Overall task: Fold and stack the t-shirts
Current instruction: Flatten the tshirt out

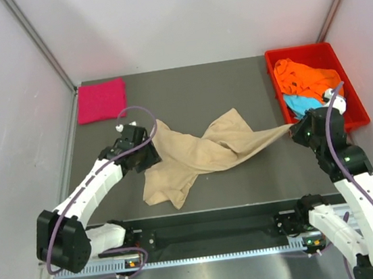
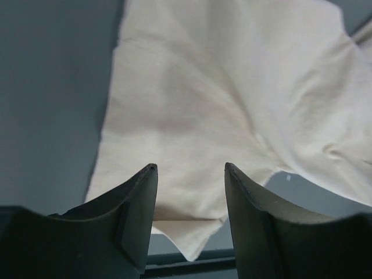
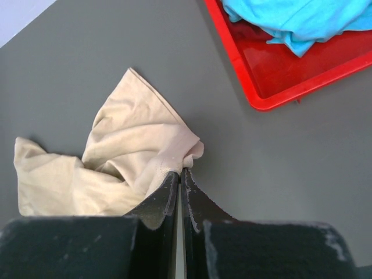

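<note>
A rumpled beige t-shirt (image 1: 202, 154) sprawls across the middle of the grey table (image 1: 233, 79), one corner drawn out taut to the right. That corner is pinched between the clenched fingers of the right gripper (image 1: 296, 131), beside the red tray (image 1: 352, 102). At the shirt's left edge the left gripper (image 1: 149, 156) hangs just over the cloth, jaws apart and grasping nothing. A folded magenta-pink t-shirt (image 1: 102, 100) lies at the far left corner. An orange t-shirt (image 1: 305, 77) and a light blue t-shirt (image 1: 299, 104) sit bunched in the tray.
</note>
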### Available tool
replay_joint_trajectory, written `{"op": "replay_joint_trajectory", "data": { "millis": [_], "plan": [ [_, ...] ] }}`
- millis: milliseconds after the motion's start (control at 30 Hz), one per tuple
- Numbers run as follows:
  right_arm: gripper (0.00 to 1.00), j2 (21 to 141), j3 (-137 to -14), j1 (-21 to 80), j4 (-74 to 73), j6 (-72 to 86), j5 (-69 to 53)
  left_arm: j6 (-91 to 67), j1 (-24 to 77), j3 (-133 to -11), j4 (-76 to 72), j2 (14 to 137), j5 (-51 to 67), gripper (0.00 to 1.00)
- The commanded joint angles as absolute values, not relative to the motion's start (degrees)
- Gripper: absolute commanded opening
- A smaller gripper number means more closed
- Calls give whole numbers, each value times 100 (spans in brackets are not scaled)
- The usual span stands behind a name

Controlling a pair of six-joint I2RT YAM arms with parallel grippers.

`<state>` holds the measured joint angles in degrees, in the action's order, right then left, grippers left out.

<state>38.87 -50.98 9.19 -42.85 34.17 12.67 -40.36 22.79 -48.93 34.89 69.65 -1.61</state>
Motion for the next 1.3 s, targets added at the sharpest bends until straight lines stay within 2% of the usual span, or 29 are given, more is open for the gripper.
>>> {"op": "replay_joint_trajectory", "data": {
  "millis": [0,133,233,333,533,700,1267],
  "plan": [
    [0,3788,-4958,853,-3991,3331,1081,-4173,2241,-4537,3612,6610,-1036,55],
    [0,3928,-4922,853,-3885,3287,967,-4964,2162,-3939,3463,6118,-1046,55],
    [0,3999,-4931,853,-3858,3261,967,-5562,2162,-3517,3673,6073,-1466,54],
    [0,3981,-4904,853,-3806,3261,932,-6055,2162,-3533,4340,6222,-1740,48],
    [0,3876,-4825,853,-3753,3305,862,-6635,2162,-3210,4465,5645,-1399,47],
    [0,3920,-4799,853,-3718,3322,817,-6846,2162,-2927,4368,5423,-1046,45],
    [0,3814,-4728,853,-3726,3419,774,-6988,2162,-2874,4456,5950,-1512,44]
  ]
}}
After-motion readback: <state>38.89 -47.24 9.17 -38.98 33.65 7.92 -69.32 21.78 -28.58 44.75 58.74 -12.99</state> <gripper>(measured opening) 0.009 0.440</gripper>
